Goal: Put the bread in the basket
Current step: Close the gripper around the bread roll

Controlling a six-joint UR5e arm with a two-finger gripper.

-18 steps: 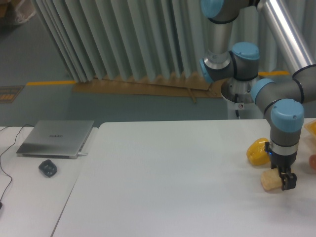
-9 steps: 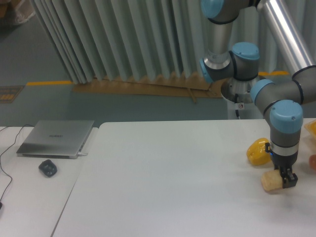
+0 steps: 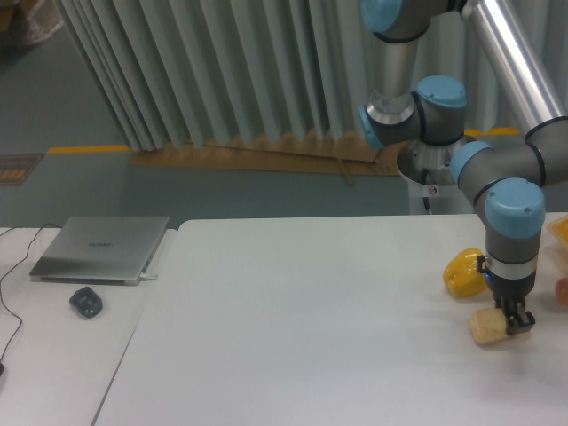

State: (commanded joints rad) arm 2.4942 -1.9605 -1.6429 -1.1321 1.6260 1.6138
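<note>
The bread (image 3: pixel 487 327), a pale tan oblong roll, lies on the white table (image 3: pixel 311 319) near its right edge. My gripper (image 3: pixel 513 325) points straight down over the roll's right end, and its dark fingers are closed on that end. The roll still rests on the table. The basket is out of view.
A glossy yellow bell pepper (image 3: pixel 463 272) sits just behind the bread, to the left of my wrist. An orange-yellow object (image 3: pixel 559 232) and a reddish one (image 3: pixel 563 291) show at the right frame edge. A laptop (image 3: pixel 102 248) and mouse (image 3: pixel 86 303) lie on the left table.
The gripper has lowered slightly and its fingers have closed in on the right end of the bread. The bread has barely moved.
</note>
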